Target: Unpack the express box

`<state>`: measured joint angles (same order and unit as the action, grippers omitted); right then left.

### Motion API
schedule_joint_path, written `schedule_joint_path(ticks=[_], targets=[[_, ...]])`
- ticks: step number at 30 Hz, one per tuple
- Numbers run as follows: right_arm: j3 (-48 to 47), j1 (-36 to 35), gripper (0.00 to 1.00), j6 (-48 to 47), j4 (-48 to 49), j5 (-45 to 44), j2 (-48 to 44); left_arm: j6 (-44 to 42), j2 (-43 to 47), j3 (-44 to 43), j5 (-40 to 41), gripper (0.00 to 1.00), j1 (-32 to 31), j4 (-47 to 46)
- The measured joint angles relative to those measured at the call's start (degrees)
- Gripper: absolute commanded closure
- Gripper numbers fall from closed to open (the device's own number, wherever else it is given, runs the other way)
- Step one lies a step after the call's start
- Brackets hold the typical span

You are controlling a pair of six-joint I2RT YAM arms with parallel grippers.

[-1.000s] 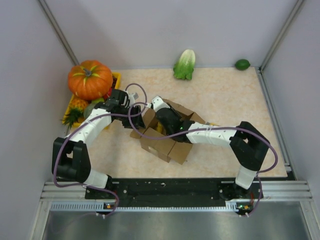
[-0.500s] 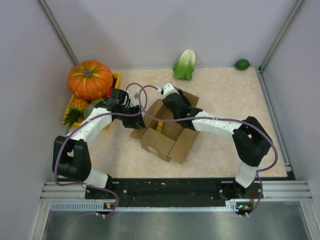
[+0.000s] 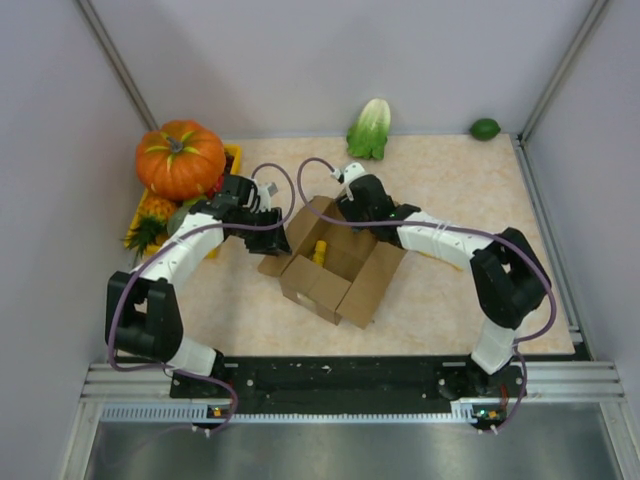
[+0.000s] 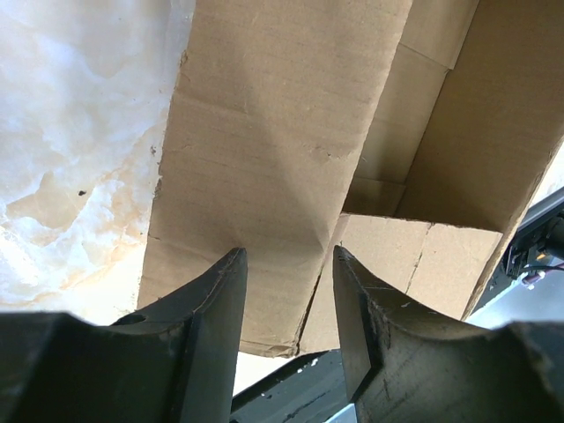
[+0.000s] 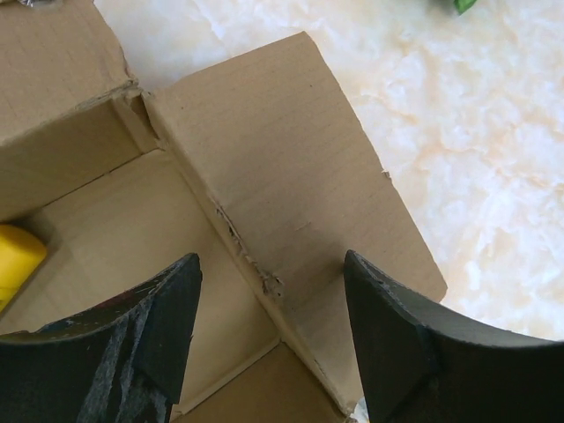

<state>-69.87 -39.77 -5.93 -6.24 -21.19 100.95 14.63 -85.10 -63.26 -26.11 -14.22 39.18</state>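
The express box [image 3: 335, 272] sits mid-table with its flaps spread outward and a small yellow object [image 3: 321, 250] lying inside. My left gripper [image 3: 277, 240] is at the box's left flap [image 4: 264, 132]; its jaws stand apart, and the flap's near edge lies past the fingertips, not pinched. My right gripper [image 3: 350, 210] hovers over the far side of the box. In the right wrist view it [image 5: 271, 260] is wide open above a folded-out flap [image 5: 291, 176] and its torn crease. The yellow object [image 5: 13, 256] shows at the left edge of that view.
A large orange pumpkin [image 3: 181, 158] rests on a yellow tray [image 3: 234, 152] with a pineapple [image 3: 147, 222] at the far left. A green leafy cabbage [image 3: 369, 128] and a lime [image 3: 485, 128] lie along the back wall. Walls close in on both sides.
My right gripper has drawn back from over the box to its far side and opened. The far-right flap now lies folded outward, exposing the inside. The left arm has held still.
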Motion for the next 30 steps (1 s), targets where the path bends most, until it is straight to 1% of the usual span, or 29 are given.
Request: schedule_joint_path(ticks=[6, 12, 13, 15, 16, 18, 21, 22, 25, 27, 30], targets=[[-0.09, 2.93, 0.36, 2.56, -1.57, 6.25, 0.0, -0.22, -0.81, -0.28, 0.04, 0.52, 0.0, 0.24], [-2.38, 3.96, 0.49, 3.45, -4.57, 8.68, 1.49, -0.24, -1.07, -1.07, 0.15, 0.53, 0.0, 1.44], [-2.47, 3.96, 0.54, 3.61, -5.01, 9.11, 1.68, -0.2, -1.11, -1.57, 0.17, 0.53, 0.0, 1.95], [-2.49, 3.96, 0.58, 3.89, -5.92, 10.01, 1.88, -0.13, -1.11, -2.73, 0.17, 0.52, 0.0, 2.71], [-2.49, 3.96, 0.62, 4.07, -6.36, 10.38, 1.88, 0.0, -1.11, -3.56, 0.2, 0.52, 0.0, 2.95], [-2.56, 3.96, 0.65, 4.81, -6.93, 10.82, 1.88, 0.17, -1.11, -4.68, 0.22, 0.52, 0.0, 3.08], [-2.56, 3.96, 0.75, 6.23, -7.52, 11.08, 1.88, 0.35, -1.01, -6.23, 0.83, 0.53, 0.0, 3.48], [-2.56, 3.96, 0.8, 6.86, -7.74, 11.04, 1.86, 0.46, -0.94, -6.54, 1.33, 0.53, -0.02, 3.63], [-2.56, 3.96, 0.87, 9.11, -8.7, 10.82, 1.53, 0.72, -0.76, -7.15, 3.17, 0.53, -0.02, 4.35], [-2.4, 3.89, 0.89, 11.37, -10.01, 10.23, 1.01, 0.94, -0.52, -7.15, 4.46, 0.53, 0.0, 4.72], [-0.83, 3.91, 0.89, 15.78, -11.1, 7.87, -0.76, 1.81, -0.2, -7.19, 6.88, 0.53, -0.02, 5.25]])
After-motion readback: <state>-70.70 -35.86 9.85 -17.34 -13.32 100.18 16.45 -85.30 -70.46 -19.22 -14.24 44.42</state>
